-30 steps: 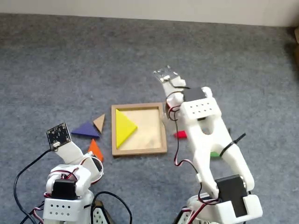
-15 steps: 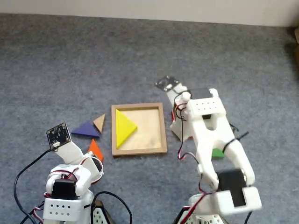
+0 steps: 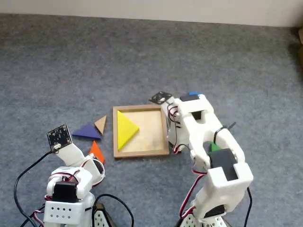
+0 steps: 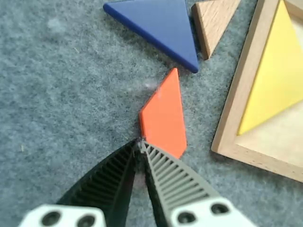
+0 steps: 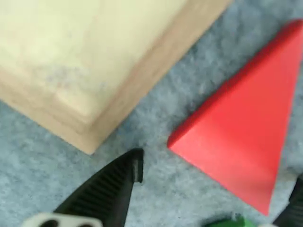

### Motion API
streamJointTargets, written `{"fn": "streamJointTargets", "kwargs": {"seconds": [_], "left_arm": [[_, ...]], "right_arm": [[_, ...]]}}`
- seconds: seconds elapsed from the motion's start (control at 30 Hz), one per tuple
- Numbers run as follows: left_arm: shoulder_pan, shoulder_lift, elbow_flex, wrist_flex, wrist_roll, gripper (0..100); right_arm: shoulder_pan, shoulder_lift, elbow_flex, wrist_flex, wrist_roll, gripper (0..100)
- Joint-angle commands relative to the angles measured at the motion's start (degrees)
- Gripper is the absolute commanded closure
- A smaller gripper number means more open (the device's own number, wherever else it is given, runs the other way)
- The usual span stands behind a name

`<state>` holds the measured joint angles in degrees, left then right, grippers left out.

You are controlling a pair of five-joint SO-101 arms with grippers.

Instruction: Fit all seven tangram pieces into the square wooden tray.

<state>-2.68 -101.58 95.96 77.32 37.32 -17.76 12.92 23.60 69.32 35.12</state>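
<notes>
right tool (image 5: 215, 182) gapes beside wooden tray (image 3: 140, 153) holding yellow triangle (image 3: 125, 128).

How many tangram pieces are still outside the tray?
6: blue triangle, wooden triangle and orange parallelogram left of the tray; red triangle beside a tray corner; green piece under the right arm; another blue piece just beyond that arm.

The table (image 3: 71, 56) wears a grey, felt-like cover with a fuzzy nap (the fibres show plainly in both wrist views). Along its far edge runs a pale band (image 3: 142, 9). At the right border sits a sliver of something brownish (image 3: 300, 45), too cropped to identify.
</notes>
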Motion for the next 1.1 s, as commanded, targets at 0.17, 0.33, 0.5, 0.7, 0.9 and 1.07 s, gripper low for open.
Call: {"fn": "streamJointTargets", "kwargs": {"seconds": [0.17, 0.33, 0.5, 0.7, 0.9, 1.07], "left_arm": [[1.1, -3.03, 1.27, 2.02, -0.09, 99], [1.1, -3.03, 1.27, 2.02, -0.09, 99], [1.1, -3.03, 1.27, 2.02, -0.09, 99], [1.1, -3.03, 1.27, 2.02, -0.09, 99], [1.1, -3.03, 1.27, 2.02, -0.09, 99], [1.1, -3.03, 1.27, 2.02, -0.09, 99]], "right_arm": [[1.19, 2.24, -2.24, -1.45, 0.53, 65.6], [1.8, -0.13, -1.8, -2.15, 4.31, 71.4], [4.79, -2.77, -2.07, -2.15, 4.92, 78.4], [5.67, -6.46, -1.8, -1.8, 5.01, 79.7], [5.23, -9.54, -1.71, -1.71, 4.48, 69.0], [1.98, -9.71, -1.63, -1.71, 4.31, 61.2]]}}
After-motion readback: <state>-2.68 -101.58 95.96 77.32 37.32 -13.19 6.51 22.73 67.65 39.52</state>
